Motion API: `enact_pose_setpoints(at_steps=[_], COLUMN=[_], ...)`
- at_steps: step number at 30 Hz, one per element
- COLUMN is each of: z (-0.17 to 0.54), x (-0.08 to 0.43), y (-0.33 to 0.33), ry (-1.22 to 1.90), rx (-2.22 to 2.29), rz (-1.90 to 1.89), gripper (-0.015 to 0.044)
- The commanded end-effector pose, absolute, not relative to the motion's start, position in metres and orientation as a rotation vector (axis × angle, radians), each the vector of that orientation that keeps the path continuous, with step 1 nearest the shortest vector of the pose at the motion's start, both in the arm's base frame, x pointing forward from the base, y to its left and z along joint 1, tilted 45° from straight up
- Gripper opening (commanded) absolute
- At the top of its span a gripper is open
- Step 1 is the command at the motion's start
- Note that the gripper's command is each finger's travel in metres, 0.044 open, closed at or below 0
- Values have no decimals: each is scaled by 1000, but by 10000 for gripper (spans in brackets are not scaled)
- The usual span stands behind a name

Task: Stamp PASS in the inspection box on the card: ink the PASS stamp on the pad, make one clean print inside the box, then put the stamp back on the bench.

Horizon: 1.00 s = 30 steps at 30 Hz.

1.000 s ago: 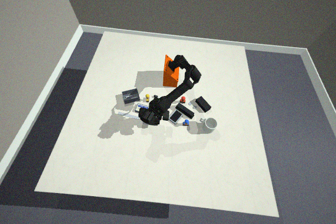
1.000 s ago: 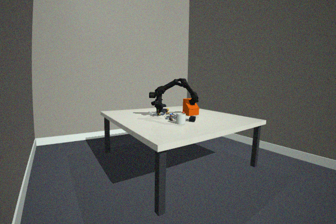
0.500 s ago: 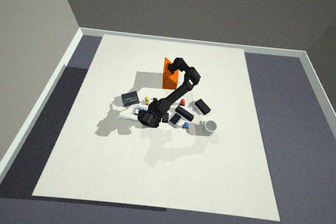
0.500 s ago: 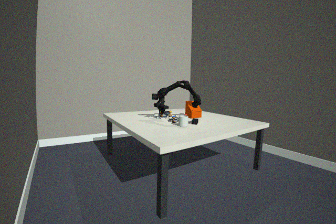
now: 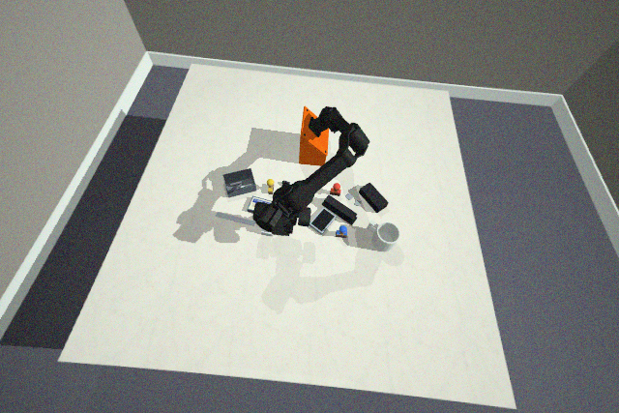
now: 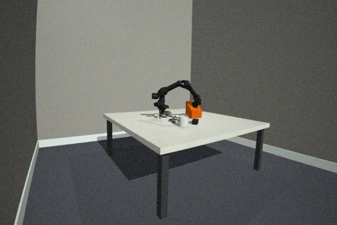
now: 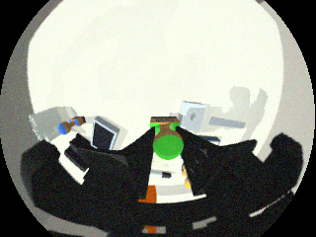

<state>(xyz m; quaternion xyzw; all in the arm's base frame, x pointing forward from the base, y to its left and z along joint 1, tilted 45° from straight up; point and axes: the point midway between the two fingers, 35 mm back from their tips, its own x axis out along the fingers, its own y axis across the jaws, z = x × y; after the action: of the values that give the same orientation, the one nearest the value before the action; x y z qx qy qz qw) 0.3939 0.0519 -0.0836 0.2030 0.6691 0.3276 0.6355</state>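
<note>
your extras, placed off the fingers as the top view has them: white mug [image 5: 387,235] [image 6: 183,121] [image 7: 51,122] well apart to the right, upright. blue-knobbed stamp [image 5: 342,230] [image 6: 174,117] [image 7: 62,128] between you and the mug, fingers side. red-knobbed stamp [image 5: 336,189] [image 6: 186,115] up and right. yellow-knobbed stamp [image 5: 270,183] [image 6: 170,111] [image 7: 188,184] near, above. two black blocks to your right: long block [image 5: 339,209] closer, short block [image 5: 373,197] [image 6: 195,121] beyond. flat gray strip [image 5: 233,219] [image 7: 227,122] left.

4 stamps [image 5: 336,189] [image 6: 170,112] [image 7: 168,146], 1 mug [image 5: 388,234] [image 6: 183,121] [image 7: 49,123], 1 arm [image 5: 325,176] [image 6: 172,85], 1 table [image 5: 199,309] [image 6: 212,129] [image 7: 163,59].
</note>
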Motion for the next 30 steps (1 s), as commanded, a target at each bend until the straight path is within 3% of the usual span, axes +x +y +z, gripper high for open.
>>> enact_pose_setpoints(at_steps=[1, 30], z=[-82, -72], x=[394, 395], y=[50, 40], ry=[1530, 1530], rx=[458, 456], rz=[749, 747], gripper=[0, 0])
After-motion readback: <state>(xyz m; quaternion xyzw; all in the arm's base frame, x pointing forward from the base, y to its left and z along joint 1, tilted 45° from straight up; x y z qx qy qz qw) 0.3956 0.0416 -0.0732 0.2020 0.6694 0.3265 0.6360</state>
